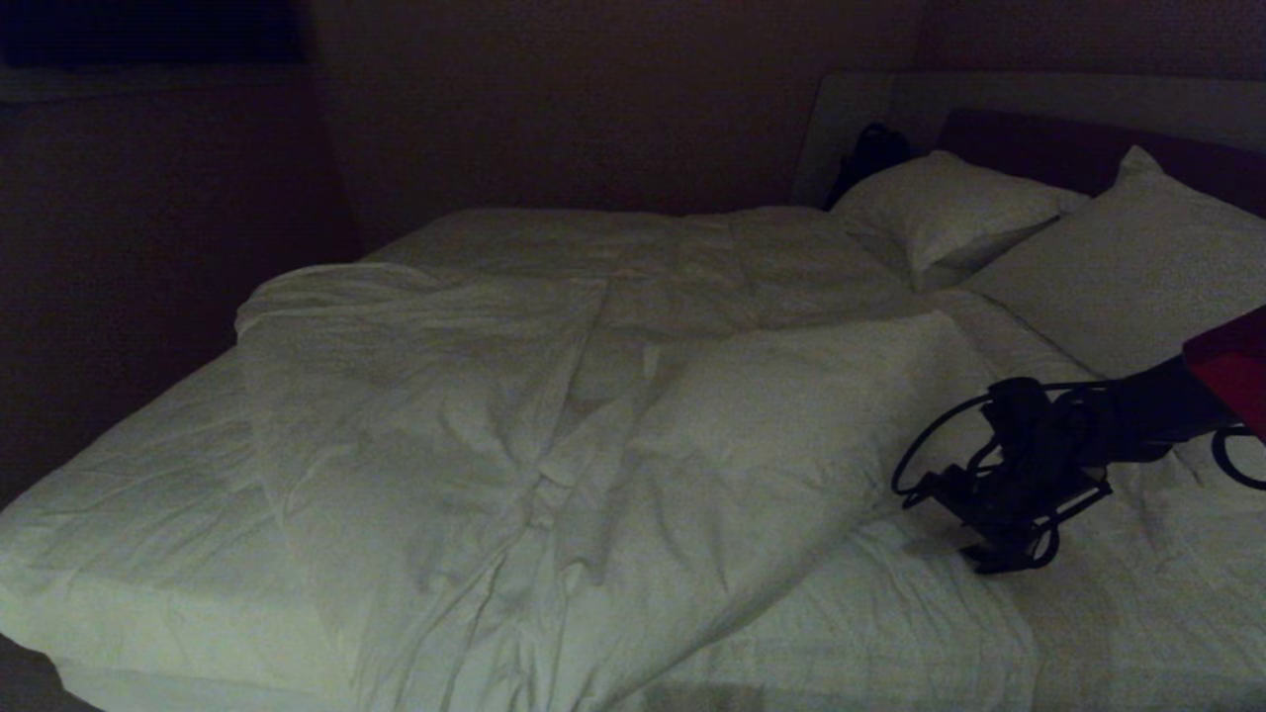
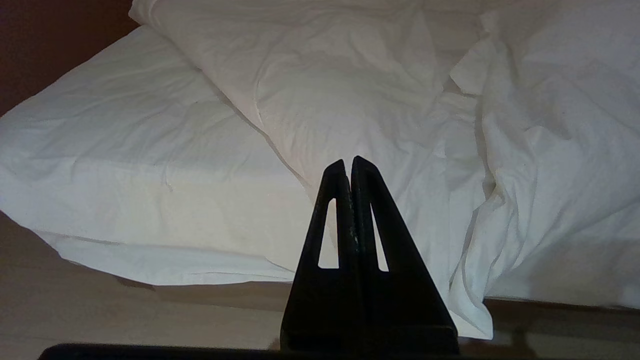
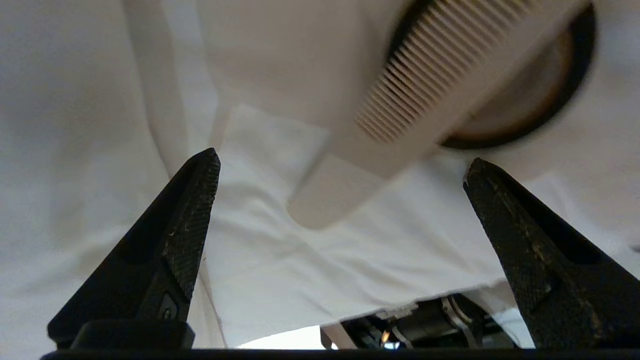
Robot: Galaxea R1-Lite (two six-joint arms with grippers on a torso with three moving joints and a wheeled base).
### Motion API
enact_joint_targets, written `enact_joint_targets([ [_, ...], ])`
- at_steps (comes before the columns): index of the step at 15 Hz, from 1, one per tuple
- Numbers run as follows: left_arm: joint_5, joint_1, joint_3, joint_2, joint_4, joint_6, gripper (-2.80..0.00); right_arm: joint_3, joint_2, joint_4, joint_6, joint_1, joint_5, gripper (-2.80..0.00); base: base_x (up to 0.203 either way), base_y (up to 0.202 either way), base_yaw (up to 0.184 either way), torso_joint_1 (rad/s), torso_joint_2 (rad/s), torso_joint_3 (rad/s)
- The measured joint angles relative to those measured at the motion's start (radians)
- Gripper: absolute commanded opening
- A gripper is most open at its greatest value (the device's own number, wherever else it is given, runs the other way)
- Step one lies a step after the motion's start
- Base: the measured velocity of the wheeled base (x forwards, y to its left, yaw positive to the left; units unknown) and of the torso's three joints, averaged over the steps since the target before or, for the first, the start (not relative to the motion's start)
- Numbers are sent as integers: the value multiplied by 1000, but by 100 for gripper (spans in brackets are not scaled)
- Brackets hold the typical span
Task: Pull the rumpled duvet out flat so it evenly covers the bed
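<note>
Over the bed's (image 1: 129, 514) right side hangs the right gripper (image 1: 994, 529), jaws spread and holding nothing, near the bunched duvet (image 1: 554, 415) lying diagonally across the middle. Closing on sheet instead risks dragging nothing flat. Left gripper (image 2: 348, 167) is clenched, empty.

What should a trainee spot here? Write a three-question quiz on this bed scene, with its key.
1. True or false: the duvet lies flat and evenly covers the bed.
2. Choose one: the right gripper is A) shut on the duvet, B) open over the bedding, C) out of every view.
3. How many pillows lie at the headboard?

Key:
1. False: it is bunched toward the middle, and the bare sheet shows on the left of the head view.
2. B.
3. Two.
</note>
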Motion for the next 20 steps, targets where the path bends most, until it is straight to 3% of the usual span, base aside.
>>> enact_joint_targets([
  [12, 0, 0, 1, 0, 0, 0, -280, -57, 64, 3, 38, 4, -25, 0, 0, 0, 0, 0, 0, 0],
  [20, 0, 0, 0, 0, 0, 0, -280, -90, 58, 61, 122, 17, -130, 0, 0, 0, 0, 0, 0, 0],
])
